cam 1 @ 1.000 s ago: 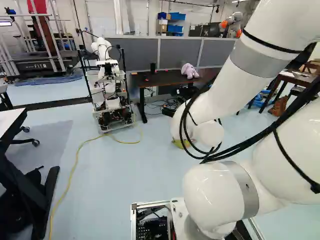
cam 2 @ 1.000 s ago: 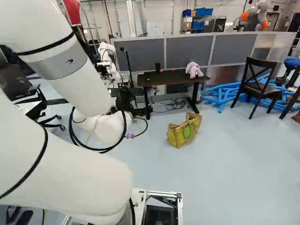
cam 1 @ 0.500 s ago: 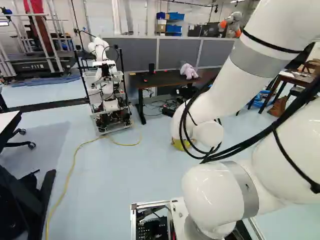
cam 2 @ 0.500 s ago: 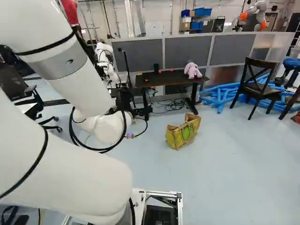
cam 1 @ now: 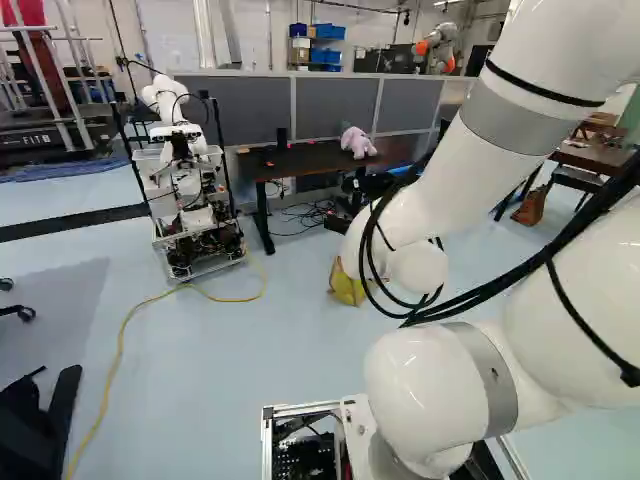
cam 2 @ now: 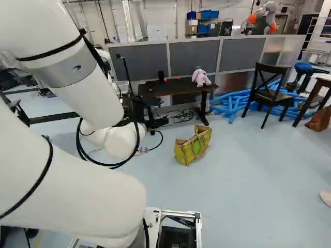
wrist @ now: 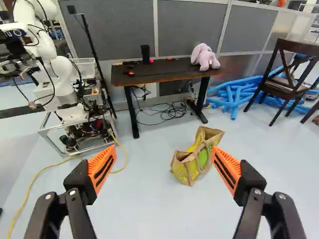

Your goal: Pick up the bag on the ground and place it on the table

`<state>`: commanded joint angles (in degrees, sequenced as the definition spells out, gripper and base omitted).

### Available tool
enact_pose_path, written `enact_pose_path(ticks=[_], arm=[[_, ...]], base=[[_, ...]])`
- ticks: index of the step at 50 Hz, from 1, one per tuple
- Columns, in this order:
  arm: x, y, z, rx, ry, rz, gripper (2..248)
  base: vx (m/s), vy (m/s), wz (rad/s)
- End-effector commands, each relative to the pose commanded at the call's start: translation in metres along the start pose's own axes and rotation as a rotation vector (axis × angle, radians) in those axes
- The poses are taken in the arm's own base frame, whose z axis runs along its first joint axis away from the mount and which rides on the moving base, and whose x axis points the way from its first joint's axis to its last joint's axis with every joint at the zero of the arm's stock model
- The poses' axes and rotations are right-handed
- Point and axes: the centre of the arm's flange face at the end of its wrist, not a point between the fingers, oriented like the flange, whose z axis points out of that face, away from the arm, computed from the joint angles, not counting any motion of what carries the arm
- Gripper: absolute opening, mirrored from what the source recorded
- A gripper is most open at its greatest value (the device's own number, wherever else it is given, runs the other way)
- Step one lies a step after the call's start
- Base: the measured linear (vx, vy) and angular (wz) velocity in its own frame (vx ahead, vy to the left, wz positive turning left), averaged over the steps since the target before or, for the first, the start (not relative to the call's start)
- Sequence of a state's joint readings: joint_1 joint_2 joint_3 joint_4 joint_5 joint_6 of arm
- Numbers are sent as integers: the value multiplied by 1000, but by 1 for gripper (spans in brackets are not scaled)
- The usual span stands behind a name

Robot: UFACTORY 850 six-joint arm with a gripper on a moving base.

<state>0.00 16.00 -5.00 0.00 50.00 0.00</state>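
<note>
- Nearest me, the gripper [wrist: 164,160] has its fingers spread wide, holding nothing.
- Out ahead on the floor [wrist: 149,209] slumps the bag [wrist: 189,167]; looks soft, probably light, apt to crumple if squeezed at the sides. I'd take it by the handles [wrist: 204,143].
- Just beyond stands the table [wrist: 167,70].

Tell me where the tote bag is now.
In the right base view, the tote bag stands on the floor, right of the arm and nearer than the table.
</note>
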Motion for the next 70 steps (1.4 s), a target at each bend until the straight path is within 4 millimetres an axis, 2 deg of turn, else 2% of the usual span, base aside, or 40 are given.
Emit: enact_pose_path(ticks=[23, 70], arm=[[0, 0, 0, 0, 0, 0, 247], [0, 0, 0, 0, 0, 0, 247]], base=[[88, -81, -162], [103, -64, -7]])
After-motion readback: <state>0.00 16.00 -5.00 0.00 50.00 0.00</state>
